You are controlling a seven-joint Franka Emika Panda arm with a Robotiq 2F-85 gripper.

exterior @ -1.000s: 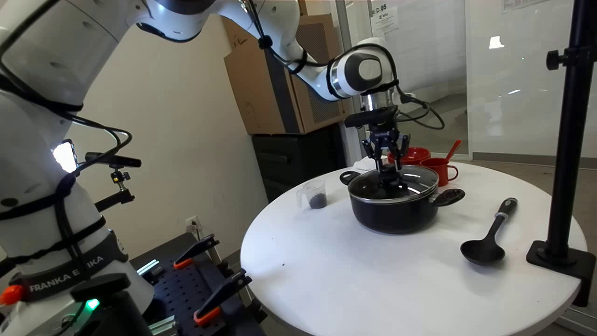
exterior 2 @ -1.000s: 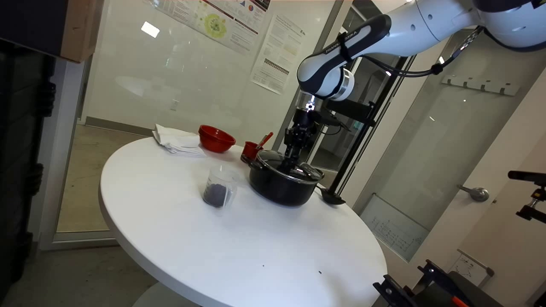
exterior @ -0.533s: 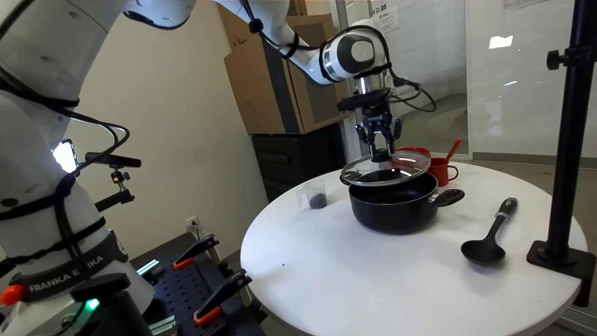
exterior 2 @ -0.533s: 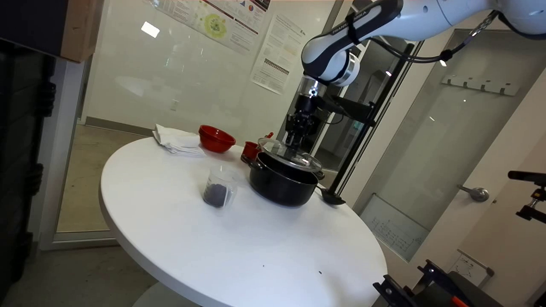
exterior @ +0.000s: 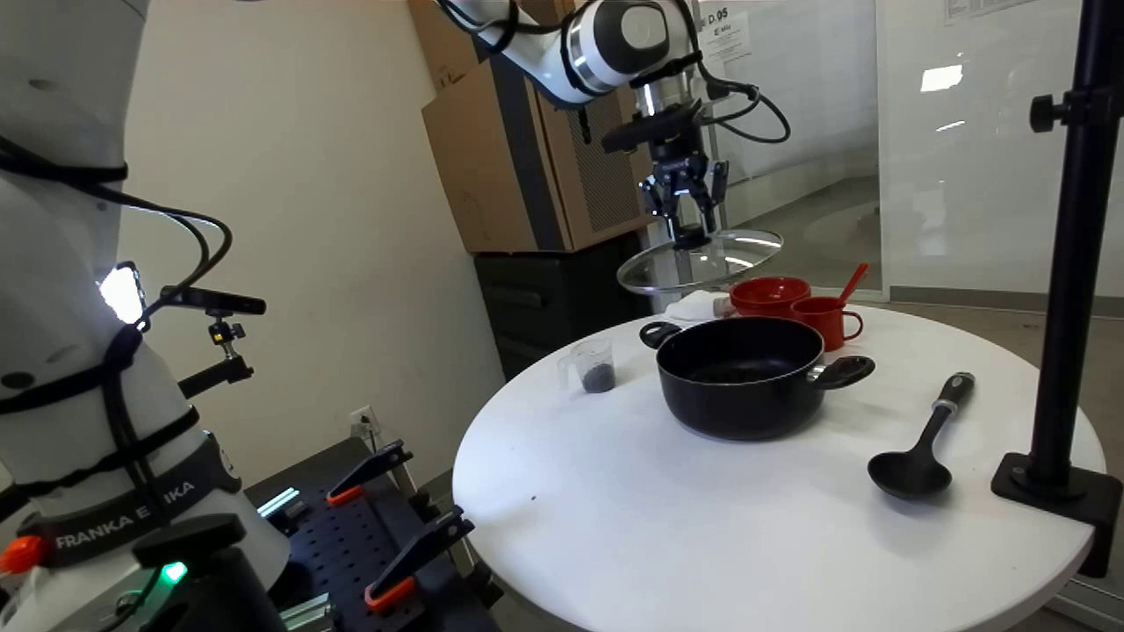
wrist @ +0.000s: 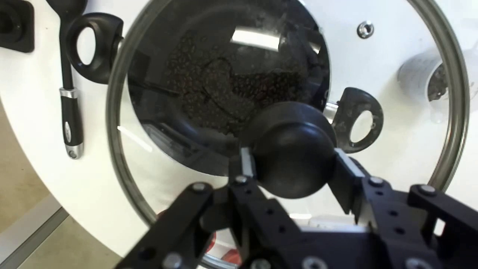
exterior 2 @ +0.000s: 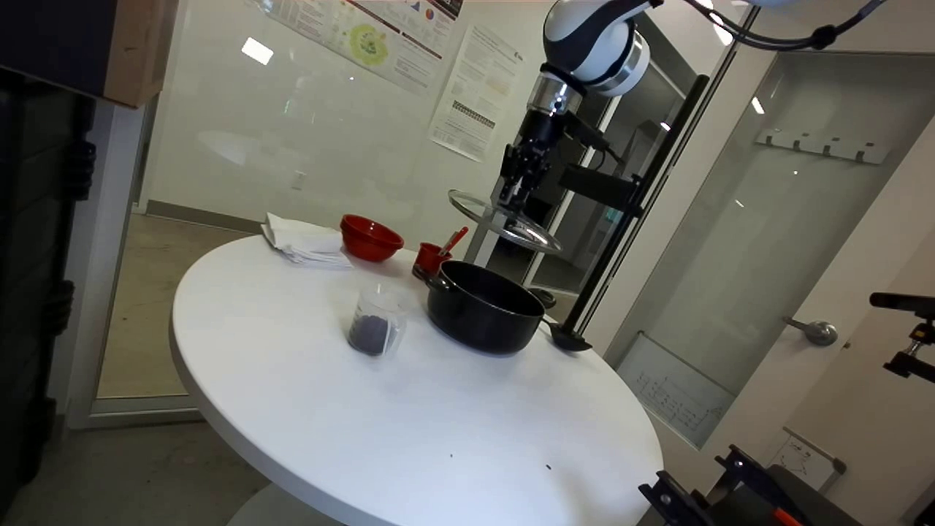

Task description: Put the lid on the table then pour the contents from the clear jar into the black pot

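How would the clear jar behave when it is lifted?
The clear jar seems stiff, with straight walls. It may be bottom-heavy: dark contents fill only its lower part. Tilting could spill them, since its top looks open.

In an exterior view, the pot (exterior: 739,391) stands on the tabletop (exterior: 659,527), the jar (exterior: 594,364) left, the ladle (exterior: 911,470) right, the mug (exterior: 818,319) behind; the lid (exterior: 702,267), in the hand (exterior: 691,232), hangs higher, apart from the pot
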